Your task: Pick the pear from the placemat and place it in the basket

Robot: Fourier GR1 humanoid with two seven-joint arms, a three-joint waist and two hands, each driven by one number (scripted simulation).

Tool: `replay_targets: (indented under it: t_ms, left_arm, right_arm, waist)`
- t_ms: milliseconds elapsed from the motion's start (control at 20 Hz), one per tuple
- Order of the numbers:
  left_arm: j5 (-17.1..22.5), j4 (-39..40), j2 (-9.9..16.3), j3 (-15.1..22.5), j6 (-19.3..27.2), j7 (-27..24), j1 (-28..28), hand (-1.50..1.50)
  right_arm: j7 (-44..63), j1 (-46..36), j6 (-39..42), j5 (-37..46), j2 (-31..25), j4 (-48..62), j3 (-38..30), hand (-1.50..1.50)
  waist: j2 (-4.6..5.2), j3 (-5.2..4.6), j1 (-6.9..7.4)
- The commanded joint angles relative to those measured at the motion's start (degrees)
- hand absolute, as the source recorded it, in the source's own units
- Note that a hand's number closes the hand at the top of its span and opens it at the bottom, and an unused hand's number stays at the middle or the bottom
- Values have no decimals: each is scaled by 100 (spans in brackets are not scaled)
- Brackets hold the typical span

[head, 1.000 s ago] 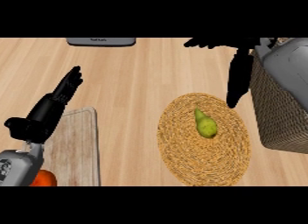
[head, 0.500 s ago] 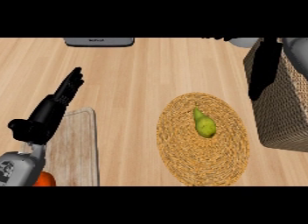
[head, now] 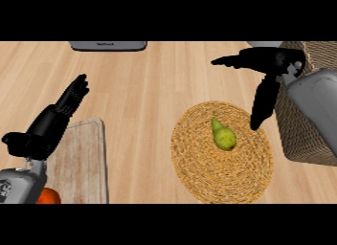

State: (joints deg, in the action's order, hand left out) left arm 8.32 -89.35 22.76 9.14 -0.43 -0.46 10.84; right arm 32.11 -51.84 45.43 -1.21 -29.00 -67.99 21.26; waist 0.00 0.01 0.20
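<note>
Now, pear: the pear (head: 223,135) lies on the round woven placemat (head: 221,146), a little above its middle, narrow end pointing up the view, free of both my hands.

Right hand: my right hand (head: 264,76) hangs over the counter (head: 150,81) above and to the right of the pear; its long fingers (head: 262,106) point left, and the thumb points down toward the placemat's upper right edge. Fingers are straight, holding nothing.

Pear to right hand: the thumb tip ends just beside the pear, up and to its right, apart from it; whether it touches the mat I cannot tell.

Basket: the wicker basket (head: 297,124) stands at the right edge, just beside the placemat.

Left hand: my left hand (head: 57,117) rests at the left, fingers straight and pointing up the view, nothing in it, well apart from the pear.

Hidden or cut off: my right forearm (head: 325,110) covers much of the basket, so its inside does not show. A wooden board (head: 83,162) lies under my left arm, partly covered. An orange object (head: 48,196) at the lower left is cut by the edge, so I cannot name it. A grey object (head: 107,45) at the top is also cut off.
</note>
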Motion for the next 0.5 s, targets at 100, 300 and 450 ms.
replay_targets:
  t_ms: [100, 300, 450]
  left_arm:
    - [-202, 61, -211, -60, -40, -51, -18, 0]
    - [-175, -172, -241, -157, -214, -67, -286, 0]
    - [-237, 246, -299, -365, -308, -102, 114, 0]
  right_arm:
    - [-794, 869, -501, 855, 204, -205, -60, -150]
    - [-1009, 1196, -849, 1526, 562, -258, 137, -150]
    - [-1679, 1231, -854, 2035, 442, 162, 90, -150]
  waist:
    - [2, 1, -9]
    - [-1, 1, 21]
    - [11, 0, 7]
